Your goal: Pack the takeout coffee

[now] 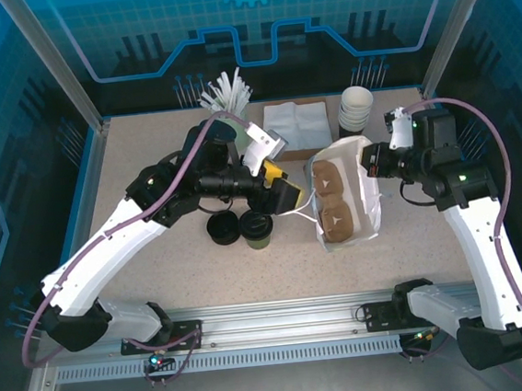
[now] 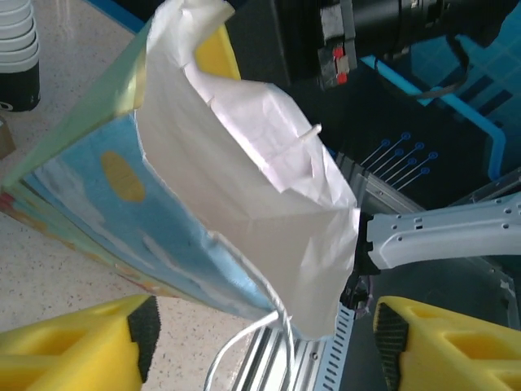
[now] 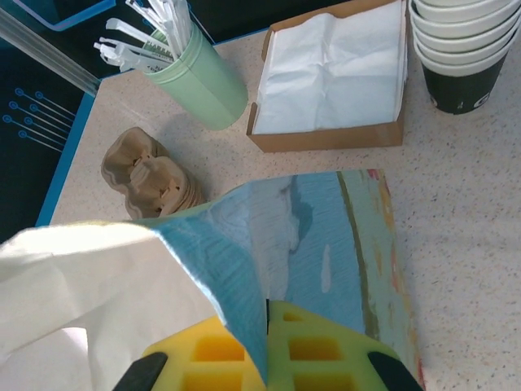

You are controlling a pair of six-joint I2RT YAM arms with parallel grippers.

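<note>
The takeout coffee (image 1: 257, 229), a small olive-sided cup under a black lid, stands on the table left of the paper bag (image 1: 365, 195). The bag stands upright with its mouth open, and brown cardboard (image 1: 333, 198) shows inside it. My left gripper (image 1: 284, 195) hovers just right of the cup at the bag's left side. It is open, with the bag's white string handle (image 2: 244, 338) hanging between its yellow fingers (image 2: 114, 342). My right gripper (image 1: 369, 162) is shut on the bag's blue-printed rim (image 3: 326, 236), pinched between its yellow pads (image 3: 321, 350).
A black round thing (image 1: 222, 227) sits left of the coffee. Along the back stand a pale green tumbler of white sticks (image 3: 199, 77), a box of napkins (image 3: 330, 73) and a stack of white cups (image 3: 464, 49). Stacked cardboard carriers (image 3: 151, 175) lie beside the bag.
</note>
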